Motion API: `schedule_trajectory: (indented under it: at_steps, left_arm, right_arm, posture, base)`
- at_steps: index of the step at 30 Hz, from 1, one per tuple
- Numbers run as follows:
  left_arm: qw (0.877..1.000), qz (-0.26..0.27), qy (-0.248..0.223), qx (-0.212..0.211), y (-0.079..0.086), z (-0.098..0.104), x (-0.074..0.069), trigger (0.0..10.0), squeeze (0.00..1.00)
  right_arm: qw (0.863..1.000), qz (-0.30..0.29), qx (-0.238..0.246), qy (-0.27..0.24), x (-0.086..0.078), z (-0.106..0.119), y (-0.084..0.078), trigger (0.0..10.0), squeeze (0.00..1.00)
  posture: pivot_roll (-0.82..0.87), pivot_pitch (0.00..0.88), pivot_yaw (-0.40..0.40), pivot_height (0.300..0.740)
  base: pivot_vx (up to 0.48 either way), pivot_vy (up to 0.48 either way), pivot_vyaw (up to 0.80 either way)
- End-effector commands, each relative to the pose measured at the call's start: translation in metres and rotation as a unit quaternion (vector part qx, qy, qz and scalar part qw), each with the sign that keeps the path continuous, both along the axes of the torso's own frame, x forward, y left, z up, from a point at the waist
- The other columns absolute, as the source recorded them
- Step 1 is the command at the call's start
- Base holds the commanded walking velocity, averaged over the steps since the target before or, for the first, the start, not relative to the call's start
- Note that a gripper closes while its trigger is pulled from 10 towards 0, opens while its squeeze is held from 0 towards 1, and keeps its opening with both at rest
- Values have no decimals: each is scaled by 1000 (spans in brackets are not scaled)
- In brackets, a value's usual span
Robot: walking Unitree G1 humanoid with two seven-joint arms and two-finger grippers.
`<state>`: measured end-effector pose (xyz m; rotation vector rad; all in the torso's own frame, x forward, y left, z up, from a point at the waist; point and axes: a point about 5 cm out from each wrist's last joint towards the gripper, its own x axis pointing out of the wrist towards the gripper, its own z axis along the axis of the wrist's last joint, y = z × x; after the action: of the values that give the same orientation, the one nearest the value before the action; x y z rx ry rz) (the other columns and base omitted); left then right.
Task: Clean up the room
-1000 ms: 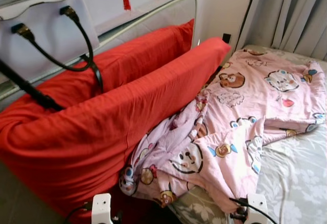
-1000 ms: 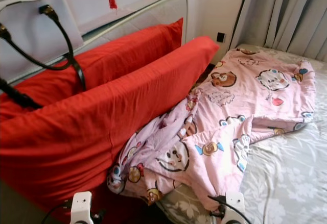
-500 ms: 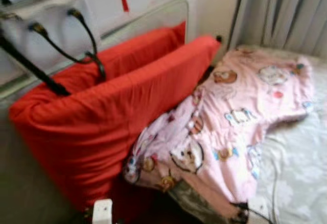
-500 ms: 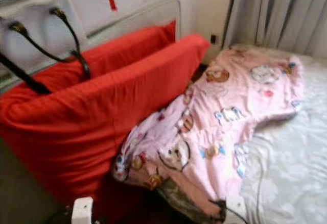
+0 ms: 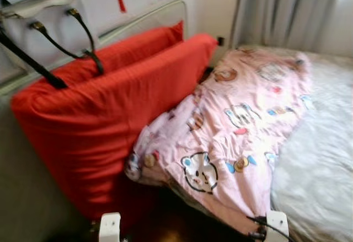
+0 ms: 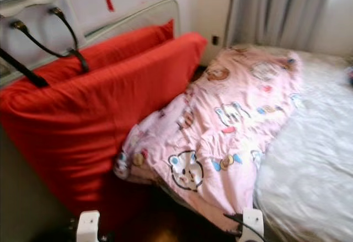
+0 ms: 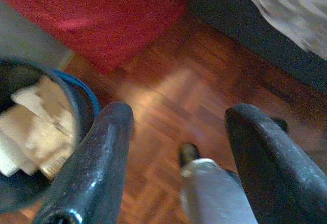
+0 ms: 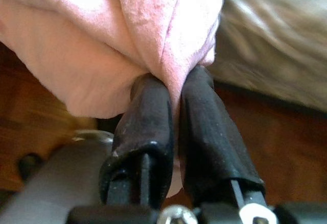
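The right claw [image 8: 176, 89] is clamped on a fold of the pink cartoon-print cotton quilt [image 5: 242, 121], the cloth pinched between its two black fingers [image 8: 145, 112] at the quilt's near edge, above the brown wooden parquet floor [image 7: 204, 81]. The left claw [image 7: 179, 152] hangs low over that floor with its fingers spread wide apart, holding nothing; beside it stands a round blue bin [image 7: 89, 99] with crumpled pale paper inside. The quilt lies rumpled across the left part of the bed, over the grey floral bedsheet [image 5: 320, 159], and droops over the near edge. To its left, touching it, leans a long red fabric-covered pad, folded double, against the headboard. Grey curtains [image 5: 287, 10] hang at the far side.
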<state>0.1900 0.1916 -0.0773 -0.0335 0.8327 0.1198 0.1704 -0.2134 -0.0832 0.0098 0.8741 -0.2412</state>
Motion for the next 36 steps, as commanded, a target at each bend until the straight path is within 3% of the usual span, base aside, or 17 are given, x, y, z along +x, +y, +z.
schedule_trajectory:
  at_steps: [1, 25, 26, 27, 28, 36]
  left_arm:
    - [1000, 3, 9, 6, 5, -2, -4, 10000, 0]
    - [1000, -3, 14, 3, 5, -2, -5, 10000, 0]
    - [1000, -4, 14, 3, 5, -2, -4, 10000, 0]
    - [1000, -4, 14, 3, 5, -2, -4, 10000, 0]
    - [1000, -5, 15, 3, 5, -2, -4, 10000, 0]
    - [1000, -7, 14, 3, 5, -2, -4, 10000, 0]
  right_arm:
    - [1000, 2, 1, -7, 4, 1, 4, 10000, 0]
    - [999, -30, -17, -16, 8, 5, -6, 10000, 0]
    - [999, -29, -16, -16, 8, 5, -5, 10000, 765]
    - [999, -29, -16, -16, 8, 5, -5, 10000, 765]
    - [999, -29, -16, -16, 8, 5, -5, 10000, 1000]
    - [999, -32, -15, -12, 6, 4, -5, 10000, 1000]
  posture:
    - [-133, 0, 33, 740]
    - [-134, 0, 33, 740]
    - [-134, 0, 34, 740]
    - [-134, 0, 34, 740]
    - [-134, 0, 35, 740]
    - [-136, 0, 36, 740]
  base:
    - [-296, 0, 0]
    - [-12, 0, 0]
    - [0, 0, 0]
    - [0, 0, 0]
    - [0, 0, 0]
    - [0, 0, 0]
